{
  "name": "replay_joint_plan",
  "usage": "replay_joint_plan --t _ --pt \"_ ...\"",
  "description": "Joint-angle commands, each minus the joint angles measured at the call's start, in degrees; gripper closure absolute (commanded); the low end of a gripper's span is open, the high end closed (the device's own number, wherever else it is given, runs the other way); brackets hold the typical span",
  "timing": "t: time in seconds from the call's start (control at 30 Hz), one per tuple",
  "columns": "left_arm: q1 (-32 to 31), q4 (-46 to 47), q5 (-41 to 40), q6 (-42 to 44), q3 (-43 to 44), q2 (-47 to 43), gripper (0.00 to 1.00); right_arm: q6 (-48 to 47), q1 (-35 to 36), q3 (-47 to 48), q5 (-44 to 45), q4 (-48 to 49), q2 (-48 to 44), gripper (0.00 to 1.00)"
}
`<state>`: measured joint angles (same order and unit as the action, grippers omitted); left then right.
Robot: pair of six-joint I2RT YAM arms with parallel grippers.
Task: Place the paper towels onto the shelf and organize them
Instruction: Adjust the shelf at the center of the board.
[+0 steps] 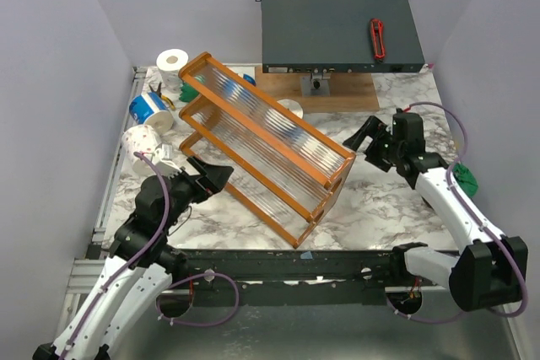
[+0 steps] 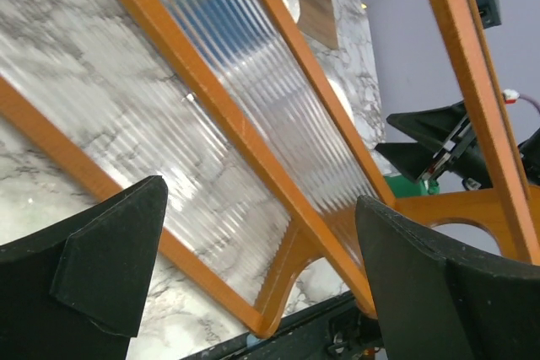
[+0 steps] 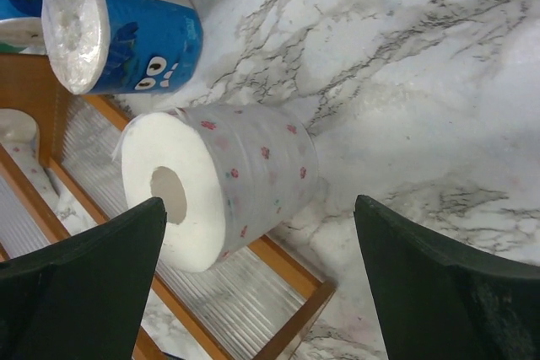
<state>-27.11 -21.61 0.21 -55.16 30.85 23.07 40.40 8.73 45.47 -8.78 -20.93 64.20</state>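
- Left gripper (image 1: pixel 216 178): fingers apart, empty, beside the orange-brown wooden shelf with clear ribbed tiers (image 1: pixel 261 124).
- Right gripper (image 1: pixel 368 141): fingers apart, facing a white pink-dotted paper towel roll (image 3: pixel 245 174) on the marble table (image 1: pixel 380 200), beside the shelf.
- Blue-wrapped roll (image 3: pixel 143 35): just beyond.

Shelf (image 1: pixel 270 137) bars the middle
It crosses the table (image 1: pixel 384 208) slantwise; open marble front right, rolls (image 1: pixel 150 111) crowd far left.
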Motion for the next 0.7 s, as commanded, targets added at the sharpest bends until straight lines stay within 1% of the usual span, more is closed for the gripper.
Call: replay_joint_plan --t 0.0,0.2,0.37,0.67 --pt "0.1 -8.6 -3.8 2.7 0.0 -3.2 0.05 -1.9 2.3 4.1 -3.1 3.5 4.5 0.05" --pt "0.2 -11.5 -3.9 4.2 -0.2 -4.4 0.05 -3.4 7.5 7.4 -0.8 3.6 10.2 0.05" --pt "0.2 -11.6 -3.7 4.5 -0.6 -4.4 0.05 -4.7 8.3 8.0 -2.1 4.2 14.1 0.05" --pt "0.2 -10.7 -3.4 4.8 -2.0 -3.6 0.05 -5.8 9.5 8.1 -2.2 5.1 17.2 0.09"
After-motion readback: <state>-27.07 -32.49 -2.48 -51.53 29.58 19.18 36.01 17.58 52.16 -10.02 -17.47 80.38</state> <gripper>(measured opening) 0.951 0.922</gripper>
